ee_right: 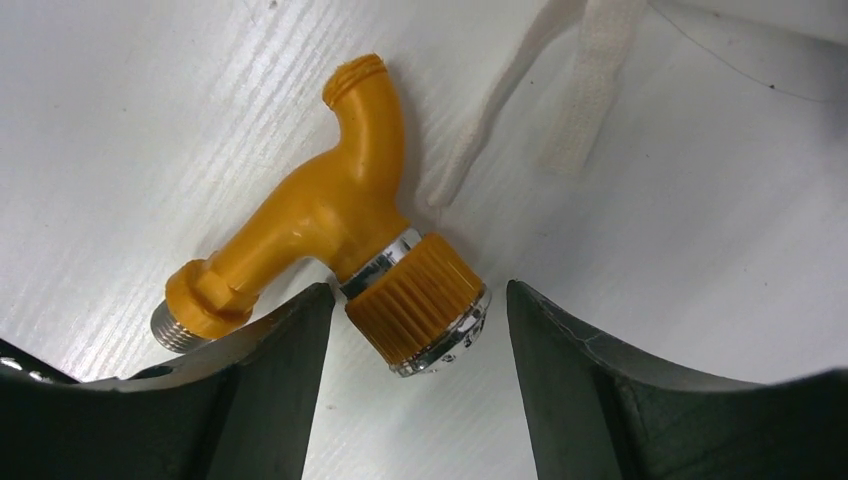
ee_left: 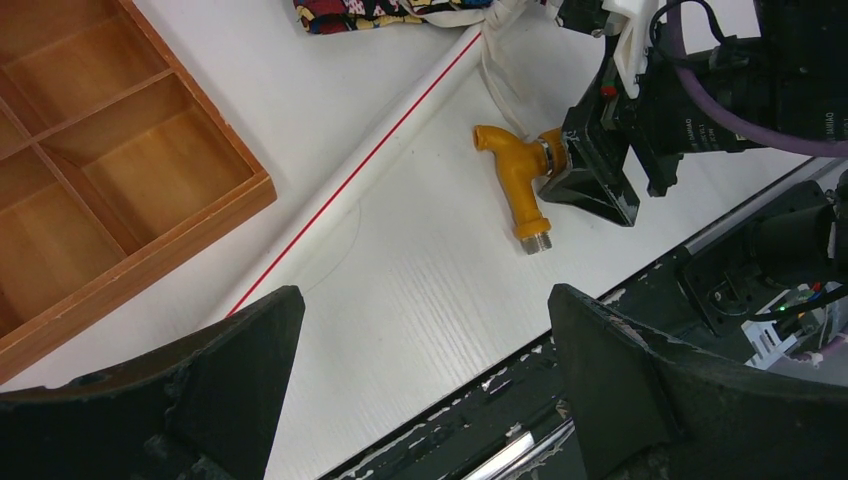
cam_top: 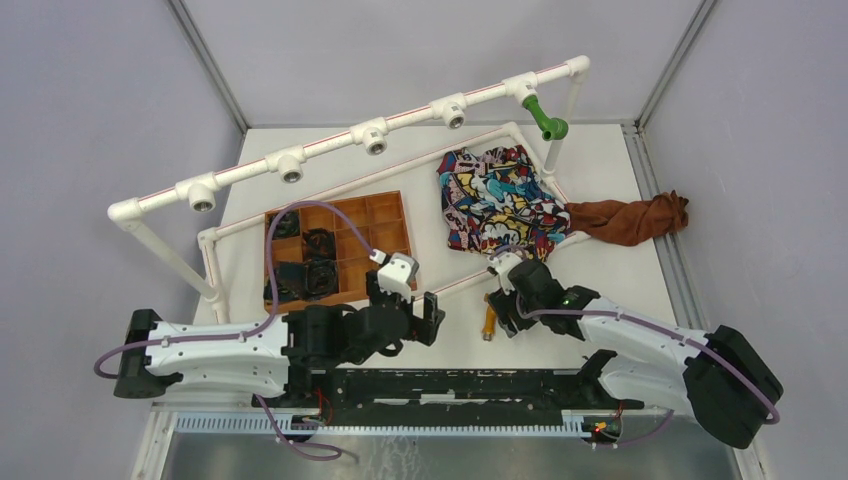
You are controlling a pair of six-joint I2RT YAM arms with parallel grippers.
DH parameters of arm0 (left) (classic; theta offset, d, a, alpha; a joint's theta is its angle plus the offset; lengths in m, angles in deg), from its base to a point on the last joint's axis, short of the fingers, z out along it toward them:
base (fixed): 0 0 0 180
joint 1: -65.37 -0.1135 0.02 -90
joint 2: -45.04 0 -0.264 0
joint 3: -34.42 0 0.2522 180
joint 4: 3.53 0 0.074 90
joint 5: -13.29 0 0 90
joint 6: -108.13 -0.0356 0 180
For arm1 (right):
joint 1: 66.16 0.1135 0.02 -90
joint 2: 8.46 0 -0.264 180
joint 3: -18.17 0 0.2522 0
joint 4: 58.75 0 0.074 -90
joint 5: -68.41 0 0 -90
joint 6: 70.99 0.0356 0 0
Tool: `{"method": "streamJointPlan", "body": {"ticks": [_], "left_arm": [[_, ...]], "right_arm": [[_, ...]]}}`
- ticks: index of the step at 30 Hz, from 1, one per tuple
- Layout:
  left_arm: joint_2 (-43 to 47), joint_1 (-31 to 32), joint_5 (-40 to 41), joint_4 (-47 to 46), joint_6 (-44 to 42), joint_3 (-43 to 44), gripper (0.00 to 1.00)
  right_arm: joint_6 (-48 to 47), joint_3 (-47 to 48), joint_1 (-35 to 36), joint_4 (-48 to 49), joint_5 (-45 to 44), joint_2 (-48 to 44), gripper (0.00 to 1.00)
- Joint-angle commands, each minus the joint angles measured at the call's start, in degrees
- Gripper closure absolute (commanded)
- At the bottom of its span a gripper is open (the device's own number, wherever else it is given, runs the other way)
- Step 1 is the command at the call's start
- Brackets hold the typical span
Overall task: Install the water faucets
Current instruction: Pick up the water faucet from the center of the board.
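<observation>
The orange-yellow faucet lies flat on the white desk, low and a little right of centre in the overhead view, near the desk's front edge. In the right wrist view its spout points to the top of the frame, its threaded metal end to the lower left and its ribbed knob to the bottom.

The right pincer straddles that knob. One finger is close against the knob's left side. The other stands off with a strip of bare desk between, so the jaws are apart and nothing is clamped. A white cloth tape lies just upper right of the spout, apart from it.

In the left wrist view a white pipe with a red line runs diagonally just upper left of the faucet. Bare desk stretches below it down to the black rail along the front edge. The left pincer hangs over that bare patch, spread wide and holding nothing.

The green faucet sits on an end fitting of the raised pipe frame at the upper right, well apart. A wooden tray lies left of centre. A patterned cloth and a brown cloth crowd the right of the frame.
</observation>
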State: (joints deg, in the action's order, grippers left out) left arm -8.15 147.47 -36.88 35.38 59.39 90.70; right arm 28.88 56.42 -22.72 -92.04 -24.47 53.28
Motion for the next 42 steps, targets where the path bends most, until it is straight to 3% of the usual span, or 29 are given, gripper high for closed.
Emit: {"method": "streamJointPlan", "body": {"ticks": [1,10,19,42], "left_arm": [[0.7,0.1,0.7,-1.8,0.1,-0.2,0.0],[-1.4,0.1,-1.9,-1.7,-0.2,0.8,0.0],[-1.3,0.0,-1.7,-1.2,0.2,1.2,0.0],[-0.1,-2.0,0.6,2.1,3.3,0.8,0.0]], "right_arm": [[-2.0,2.0,-0.1,3.2,3.9,1.9,0.29],[-3.2,4.0,0.1,3.2,6.1,3.6,0.25],[-1.8,4.8,3.7,2.4,7.0,4.0,0.34],[7.4,6.3,15.6,2.7,-1.1,5.9,0.4]]}}
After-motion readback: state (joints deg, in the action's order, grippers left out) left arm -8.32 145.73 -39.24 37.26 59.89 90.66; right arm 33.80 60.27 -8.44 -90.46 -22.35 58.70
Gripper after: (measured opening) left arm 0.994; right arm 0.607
